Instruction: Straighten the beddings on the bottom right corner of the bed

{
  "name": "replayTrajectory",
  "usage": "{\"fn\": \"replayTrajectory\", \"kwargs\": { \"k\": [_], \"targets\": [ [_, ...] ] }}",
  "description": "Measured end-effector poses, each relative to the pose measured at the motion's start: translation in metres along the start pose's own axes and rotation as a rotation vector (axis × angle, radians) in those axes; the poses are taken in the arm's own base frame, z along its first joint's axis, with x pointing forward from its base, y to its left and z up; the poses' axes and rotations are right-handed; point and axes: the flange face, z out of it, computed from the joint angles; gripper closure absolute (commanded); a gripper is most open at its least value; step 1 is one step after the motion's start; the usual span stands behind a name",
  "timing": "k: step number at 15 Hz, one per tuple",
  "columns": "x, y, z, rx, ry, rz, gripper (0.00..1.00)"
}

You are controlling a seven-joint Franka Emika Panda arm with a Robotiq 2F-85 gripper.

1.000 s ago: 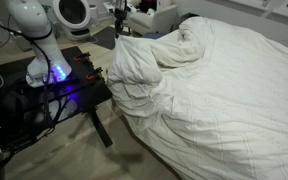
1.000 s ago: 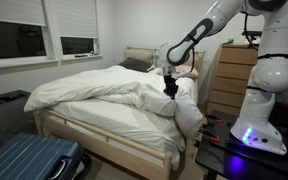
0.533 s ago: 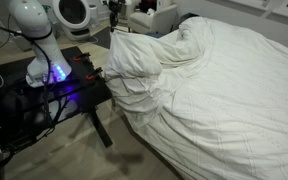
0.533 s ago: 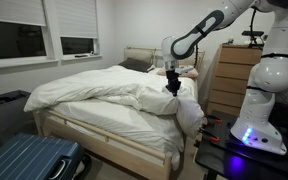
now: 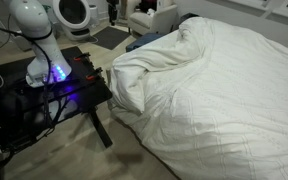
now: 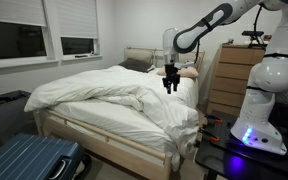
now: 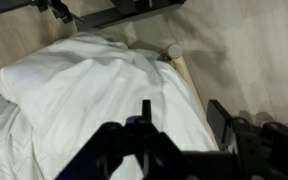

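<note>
The white beddings (image 5: 224,90) lie spread over the bed, with a rumpled corner hanging at the bed's near end (image 6: 179,118). In the wrist view the beddings (image 7: 74,90) fill the left side below the fingers. My gripper (image 6: 170,82) hangs open above that corner, clear of the fabric. Its two dark fingers (image 7: 146,112) stand wide apart with nothing between them, and the gripper (image 7: 184,120) looks down on the cloth's edge. The bed (image 6: 104,145) shows its pale wooden frame under the white cover. In an exterior view (image 5: 144,60) the corner lies slumped and wrinkled, and the gripper is at the top of that picture.
The black robot stand (image 5: 54,95) sits close against the bed corner, with the white arm base (image 6: 264,95) on it. A blue suitcase (image 6: 29,160) lies on the floor by the bed's foot. A wooden dresser (image 6: 234,75) and a white armchair (image 5: 154,18) stand behind.
The gripper held the bedding corner lifted, rose with it, then opened. The fabric has dropped back onto the bed and the raised peak is gone.
</note>
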Motion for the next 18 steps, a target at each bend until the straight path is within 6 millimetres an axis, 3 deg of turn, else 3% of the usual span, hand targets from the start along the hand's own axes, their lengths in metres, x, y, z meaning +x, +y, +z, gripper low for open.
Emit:
{"fn": "replayTrajectory", "kwargs": {
  "k": [2,9,13,18],
  "targets": [
    [0.015,0.011,-0.008,0.037,0.073,0.034,0.0],
    [0.086,0.087,-0.028,0.129,0.283,0.227,0.0],
    [0.118,0.114,-0.028,0.141,0.301,0.26,0.0],
    [0.141,0.144,-0.015,0.133,0.291,0.199,0.0]
  ]
}}
